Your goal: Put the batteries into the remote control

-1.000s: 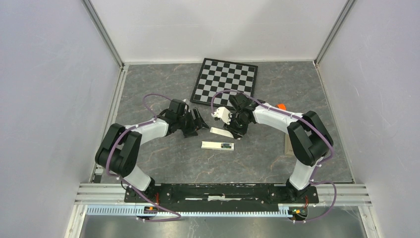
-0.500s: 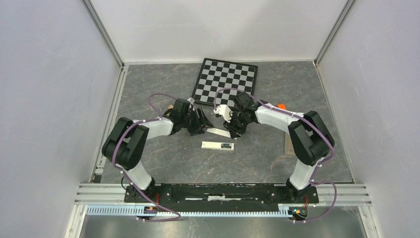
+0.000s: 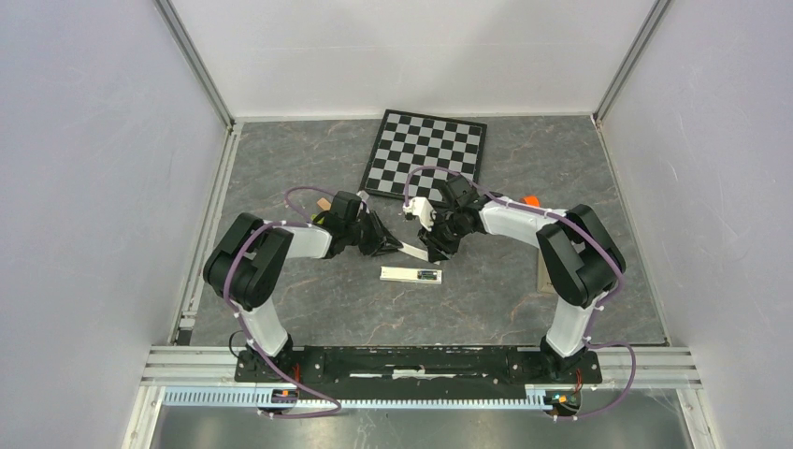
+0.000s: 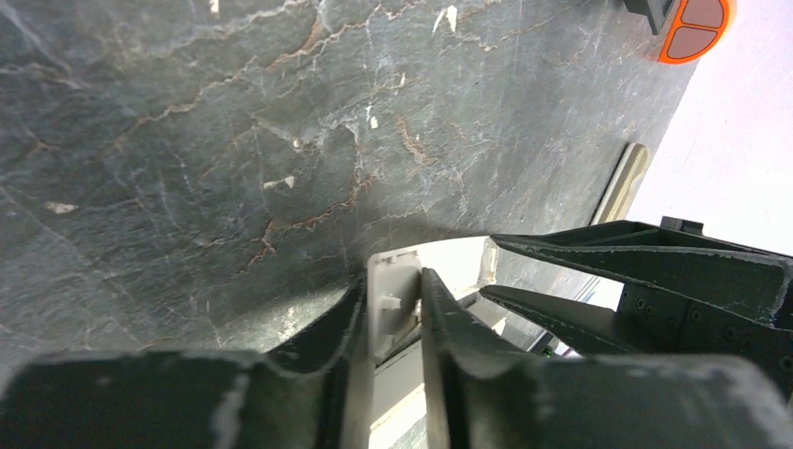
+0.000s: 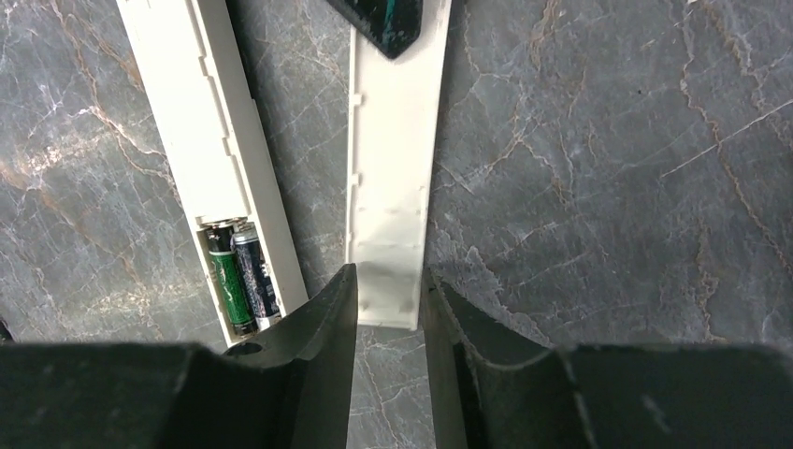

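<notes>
The remote control [image 3: 404,273] [image 5: 196,122] lies back up on the table, with two batteries [image 3: 428,275] [image 5: 241,276] side by side in its open recess. Just beyond it a cream battery cover [image 3: 411,249] [image 5: 393,159] spans the gap between both grippers. My left gripper [image 3: 391,248] [image 4: 393,290] is shut on the cover's left end [image 4: 385,271]. My right gripper [image 3: 432,251] [image 5: 388,285] holds the other end, its fingers against both long edges. A left fingertip [image 5: 383,19] shows over the cover's far end in the right wrist view.
A checkerboard [image 3: 425,150] lies at the back of the table. An orange round cap [image 3: 531,199] [image 4: 692,23] sits just beyond the right arm. A long cream block [image 3: 544,271] [image 4: 625,182] lies near the right wall. Enclosure walls stand on three sides.
My left arm has swung right to the cover and its jaws have closed on the cover's end. The right gripper has stayed at the cover, shifting only slightly.
</notes>
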You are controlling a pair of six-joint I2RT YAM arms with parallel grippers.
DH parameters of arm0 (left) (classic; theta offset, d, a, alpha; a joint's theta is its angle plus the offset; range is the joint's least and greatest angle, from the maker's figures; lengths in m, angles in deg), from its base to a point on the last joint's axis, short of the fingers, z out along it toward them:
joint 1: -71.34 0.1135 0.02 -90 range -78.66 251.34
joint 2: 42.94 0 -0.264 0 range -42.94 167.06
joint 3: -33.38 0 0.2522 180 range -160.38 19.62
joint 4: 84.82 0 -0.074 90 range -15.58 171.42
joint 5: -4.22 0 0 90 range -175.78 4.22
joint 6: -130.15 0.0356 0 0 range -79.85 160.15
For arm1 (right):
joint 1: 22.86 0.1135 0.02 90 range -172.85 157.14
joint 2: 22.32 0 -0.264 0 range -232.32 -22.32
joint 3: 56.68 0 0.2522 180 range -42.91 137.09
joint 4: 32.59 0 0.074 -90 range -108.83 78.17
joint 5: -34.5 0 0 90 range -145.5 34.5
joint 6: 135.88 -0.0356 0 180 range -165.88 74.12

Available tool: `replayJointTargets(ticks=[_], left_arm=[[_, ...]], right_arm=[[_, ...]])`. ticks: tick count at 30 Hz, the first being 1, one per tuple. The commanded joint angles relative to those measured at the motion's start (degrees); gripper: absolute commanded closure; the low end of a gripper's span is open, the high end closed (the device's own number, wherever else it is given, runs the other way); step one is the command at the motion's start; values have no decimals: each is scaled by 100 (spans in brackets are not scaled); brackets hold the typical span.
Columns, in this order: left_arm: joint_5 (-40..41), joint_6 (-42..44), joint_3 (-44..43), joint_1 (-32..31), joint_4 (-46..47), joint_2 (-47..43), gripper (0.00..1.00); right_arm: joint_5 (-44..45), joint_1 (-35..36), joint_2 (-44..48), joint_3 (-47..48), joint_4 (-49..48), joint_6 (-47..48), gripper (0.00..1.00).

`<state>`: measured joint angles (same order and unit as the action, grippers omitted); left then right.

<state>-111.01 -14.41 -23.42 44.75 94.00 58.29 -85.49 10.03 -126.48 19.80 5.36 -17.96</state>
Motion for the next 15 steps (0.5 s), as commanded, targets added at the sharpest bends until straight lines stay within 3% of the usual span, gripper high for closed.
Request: replayJointTargets(ticks=[1,3,8,15], left_arm=[[-129,-164,69,-33,174,82,86],[-161,-177,40,-31,201,50,97],[-209,-202,5,-26,201,-194,98],[-322,-240,-111,-22,201,-810,98]], right_arm=[[-152,-10,16,-63,-241,28,62],[-98,-10,97,-98,-291,-11,57],[50,-70,505,-270,-579,-300,37],[328,-302,1563,-698,-1259,-1335,29]])
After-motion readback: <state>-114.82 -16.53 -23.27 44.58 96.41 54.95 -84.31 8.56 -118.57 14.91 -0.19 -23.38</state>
